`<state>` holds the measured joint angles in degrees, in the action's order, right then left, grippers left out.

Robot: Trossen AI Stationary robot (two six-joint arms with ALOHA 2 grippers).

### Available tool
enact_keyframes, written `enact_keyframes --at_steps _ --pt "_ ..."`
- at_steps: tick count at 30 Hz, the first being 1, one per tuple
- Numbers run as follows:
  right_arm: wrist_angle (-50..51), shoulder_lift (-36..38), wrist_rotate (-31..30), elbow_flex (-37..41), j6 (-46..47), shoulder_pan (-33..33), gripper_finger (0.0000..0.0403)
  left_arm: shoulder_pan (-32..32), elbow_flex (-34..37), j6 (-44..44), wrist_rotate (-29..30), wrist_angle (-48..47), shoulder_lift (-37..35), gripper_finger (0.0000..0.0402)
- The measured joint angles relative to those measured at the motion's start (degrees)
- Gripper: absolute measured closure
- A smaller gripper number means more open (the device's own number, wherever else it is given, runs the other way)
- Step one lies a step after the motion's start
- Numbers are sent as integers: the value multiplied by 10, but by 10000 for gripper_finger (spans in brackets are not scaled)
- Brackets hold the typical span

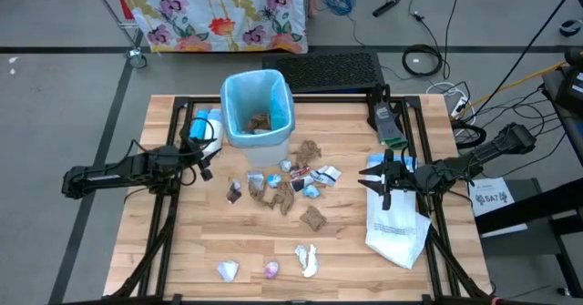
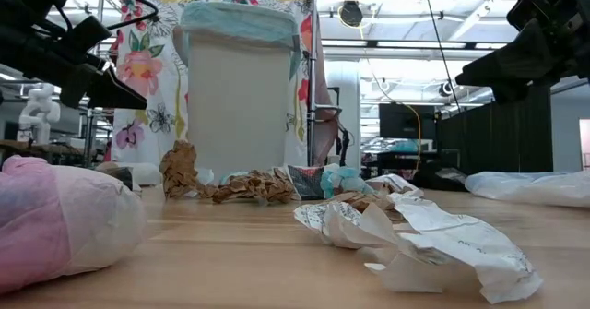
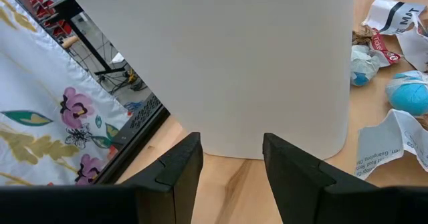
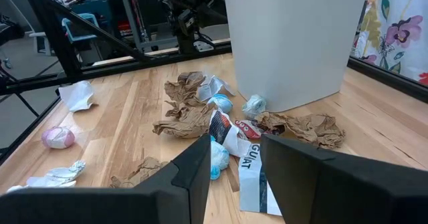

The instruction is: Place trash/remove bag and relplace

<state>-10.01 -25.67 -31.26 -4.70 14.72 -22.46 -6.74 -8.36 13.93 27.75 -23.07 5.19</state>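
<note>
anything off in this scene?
Yes: most trash lies strewn across the table in front of the bin, with only a little inside the blue liner. A white bag lies flat under the right gripper.

Just ahead of the right claw (image 4: 233, 177), a torn white wrapper scrap (image 4: 253, 177) shows black letters "GUAT". The same white scrap (image 3: 394, 13), ahead and to one side of the left claw (image 3: 231, 177), reads "MAT".

Even, bright overhead light; shadows soft. Low view: ceiling lamps (image 2: 350, 14) glare at 12 o'clock, pink scrap (image 2: 55, 219) at 8 o'clock blurred.
</note>
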Motion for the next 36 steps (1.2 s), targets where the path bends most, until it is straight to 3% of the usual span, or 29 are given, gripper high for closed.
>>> enact_keyframes --at_steps 18,24,36 --pt "0 0 0 0 0 0 280 0 0 2 0 0 0 238" --pt "0 0 0 0 0 0 280 0 0 157 10 -2 0 238" --pt "0 0 0 0 0 0 280 0 0 165 9 0 0 238"
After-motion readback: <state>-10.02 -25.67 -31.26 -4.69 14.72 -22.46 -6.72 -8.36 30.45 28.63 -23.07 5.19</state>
